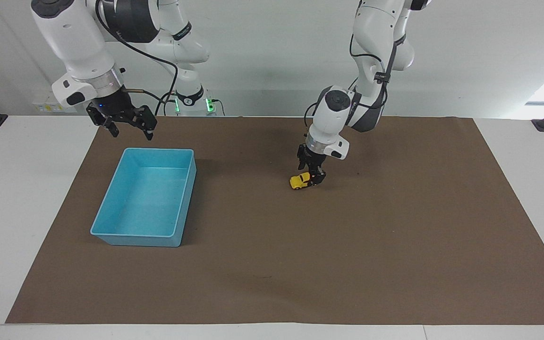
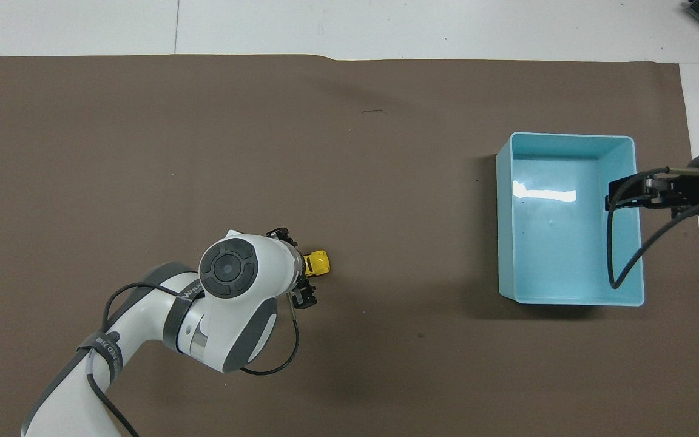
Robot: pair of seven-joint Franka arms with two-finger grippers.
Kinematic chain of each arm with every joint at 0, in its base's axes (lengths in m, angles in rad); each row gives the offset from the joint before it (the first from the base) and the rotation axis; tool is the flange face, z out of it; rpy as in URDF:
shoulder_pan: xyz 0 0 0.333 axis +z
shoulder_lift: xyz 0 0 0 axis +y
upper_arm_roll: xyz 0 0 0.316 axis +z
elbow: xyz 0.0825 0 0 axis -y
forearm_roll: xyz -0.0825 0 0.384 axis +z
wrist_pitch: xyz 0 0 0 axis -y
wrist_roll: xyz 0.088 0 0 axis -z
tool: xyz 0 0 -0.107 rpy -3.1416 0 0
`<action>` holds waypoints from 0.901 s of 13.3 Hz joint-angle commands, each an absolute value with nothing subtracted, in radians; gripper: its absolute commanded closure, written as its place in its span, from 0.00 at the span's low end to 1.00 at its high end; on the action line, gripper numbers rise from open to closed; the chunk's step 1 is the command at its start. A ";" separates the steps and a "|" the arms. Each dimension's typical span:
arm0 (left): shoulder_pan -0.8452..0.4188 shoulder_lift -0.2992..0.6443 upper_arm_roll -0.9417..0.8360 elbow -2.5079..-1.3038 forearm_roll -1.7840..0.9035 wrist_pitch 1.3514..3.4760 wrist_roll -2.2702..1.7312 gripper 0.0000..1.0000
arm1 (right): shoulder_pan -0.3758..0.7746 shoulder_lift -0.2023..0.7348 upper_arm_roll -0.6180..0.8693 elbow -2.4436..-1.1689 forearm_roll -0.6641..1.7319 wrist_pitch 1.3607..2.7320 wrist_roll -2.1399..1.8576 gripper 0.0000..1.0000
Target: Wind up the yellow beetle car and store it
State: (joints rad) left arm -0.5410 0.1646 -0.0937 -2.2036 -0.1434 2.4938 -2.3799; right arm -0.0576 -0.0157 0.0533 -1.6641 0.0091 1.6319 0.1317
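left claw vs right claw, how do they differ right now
The left claw is down at the brown mat, around the yellow beetle car; the right claw hangs in the air over the blue bin's edge nearest the robots, holding nothing, fingers spread open. Both are black.

Around left gripper [image 1: 313, 180]: bare brown mat [image 1: 395, 245] on every side; only the car [image 1: 299, 182] sits at its fingertips.
Under right gripper [image 1: 129, 128]: open blue bin [image 1: 184, 200] at the right arm's end, raised walls, nothing inside.
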 commanded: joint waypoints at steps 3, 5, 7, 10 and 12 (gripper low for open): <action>-0.551 0.160 -0.075 -2.223 -0.129 2.508 -2.197 1.00 | -0.064 -0.032 0.058 -1.674 0.002 1.620 0.132 0.00; -0.542 0.160 -0.075 -2.223 -0.130 2.511 -2.187 1.00 | -0.064 -0.032 0.058 -1.674 0.002 1.620 0.132 0.00; -0.525 0.160 -0.075 -2.227 -0.130 2.510 -2.194 1.00 | -0.064 -0.032 0.058 -1.674 0.002 1.620 0.132 0.00; -0.485 0.156 -0.075 -2.246 -0.130 2.508 -2.212 1.00 | -0.064 -0.032 0.058 -1.674 0.002 1.618 0.132 0.00; -0.451 0.155 -0.075 -2.261 -0.130 2.511 -2.207 1.00 | -0.064 -0.032 0.058 -1.674 0.002 1.618 0.132 0.00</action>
State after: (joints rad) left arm -0.4988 0.1463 -0.0826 -2.2227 -0.1446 2.4794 -2.2187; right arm -0.0577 -0.0158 0.0533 -1.6641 0.0091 1.6319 0.1317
